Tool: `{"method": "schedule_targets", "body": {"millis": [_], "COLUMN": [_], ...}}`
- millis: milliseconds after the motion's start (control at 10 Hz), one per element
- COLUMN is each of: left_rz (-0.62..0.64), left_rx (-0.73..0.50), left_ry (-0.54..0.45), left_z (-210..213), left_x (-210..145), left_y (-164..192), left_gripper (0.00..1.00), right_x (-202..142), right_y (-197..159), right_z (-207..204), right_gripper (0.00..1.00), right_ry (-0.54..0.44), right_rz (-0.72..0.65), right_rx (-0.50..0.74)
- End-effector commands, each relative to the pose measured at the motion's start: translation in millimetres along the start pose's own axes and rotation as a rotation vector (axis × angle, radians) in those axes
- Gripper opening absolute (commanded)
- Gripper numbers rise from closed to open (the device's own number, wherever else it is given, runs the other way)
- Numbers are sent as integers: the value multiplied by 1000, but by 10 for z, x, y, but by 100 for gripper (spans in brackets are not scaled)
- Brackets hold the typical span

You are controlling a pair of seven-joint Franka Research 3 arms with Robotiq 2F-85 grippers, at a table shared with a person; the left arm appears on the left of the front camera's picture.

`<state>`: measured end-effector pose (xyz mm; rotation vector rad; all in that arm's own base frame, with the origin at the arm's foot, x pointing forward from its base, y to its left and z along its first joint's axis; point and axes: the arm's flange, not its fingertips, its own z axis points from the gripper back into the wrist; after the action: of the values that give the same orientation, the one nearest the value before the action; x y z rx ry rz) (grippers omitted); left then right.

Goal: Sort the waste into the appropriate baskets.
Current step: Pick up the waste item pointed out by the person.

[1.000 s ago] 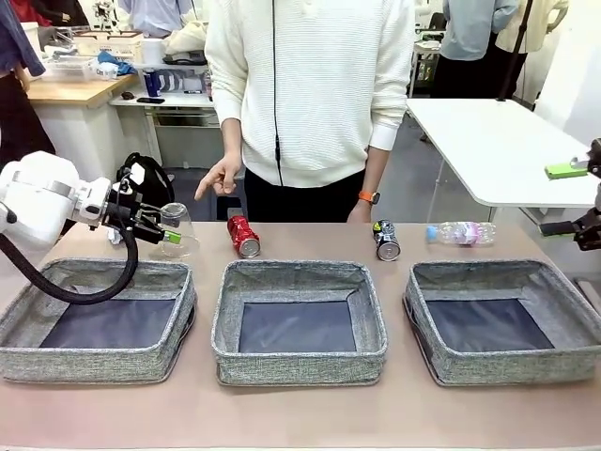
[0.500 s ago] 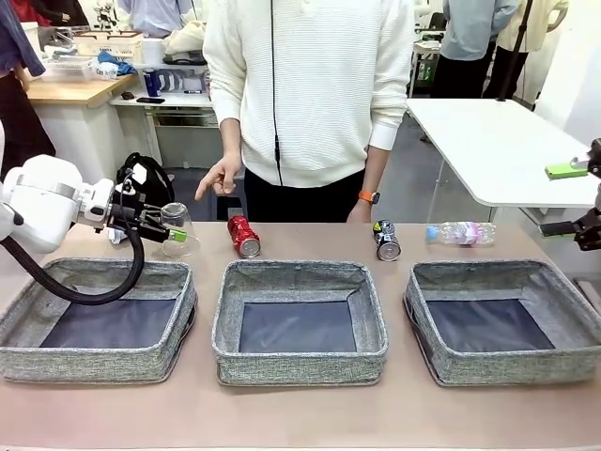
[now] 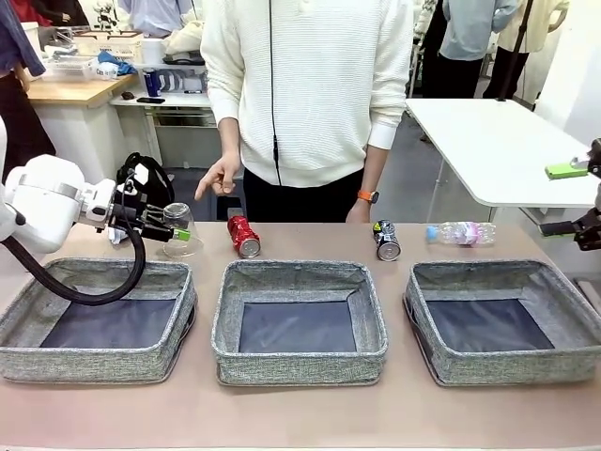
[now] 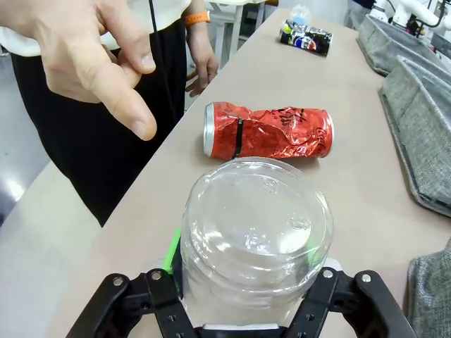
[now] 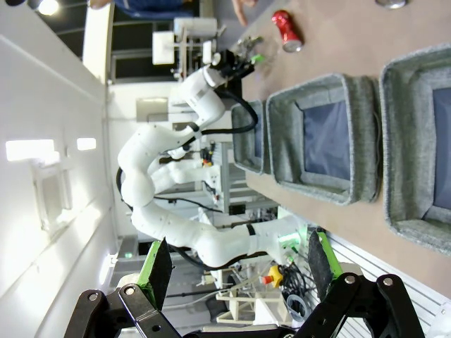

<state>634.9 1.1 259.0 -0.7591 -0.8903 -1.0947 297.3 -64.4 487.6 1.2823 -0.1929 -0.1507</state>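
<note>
Found three grey baskets (image 3: 299, 362) lined along the tabletop's (image 3: 300, 413) near edge. Had left gripper (image 4: 246, 266) clamped on a clear cup (image 4: 257, 225) by the far left corner, and right gripper (image 5: 239, 271) spread wide open off the right edge. Logged bottle (image 3: 460, 232), red can (image 3: 243, 236), dark can (image 3: 386, 240) along the far edge.

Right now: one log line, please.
left end effector: shut on clear cup | right end effector: open | red can, dark can: on table
</note>
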Motion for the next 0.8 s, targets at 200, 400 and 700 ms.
{"method": "schedule_targets", "body": {"millis": [200, 400, 700], "left_rz": [-27, -15, 7], "left_rx": [16, 18, 103], "left_ry": [29, 44, 34], "left_z": [46, 92, 561], "left_x": [39, 67, 387], "left_y": [-47, -76, -140], "left_gripper": [35, 15, 15], "right_x": [27, 27, 27], "right_y": [17, 17, 17], "right_z": [-6, -6, -6], "right_gripper": [100, 100, 100], "right_ry": [-5, -5, -5], "right_rz": [26, 26, 26], "right_rx": [24, 24, 24]}}
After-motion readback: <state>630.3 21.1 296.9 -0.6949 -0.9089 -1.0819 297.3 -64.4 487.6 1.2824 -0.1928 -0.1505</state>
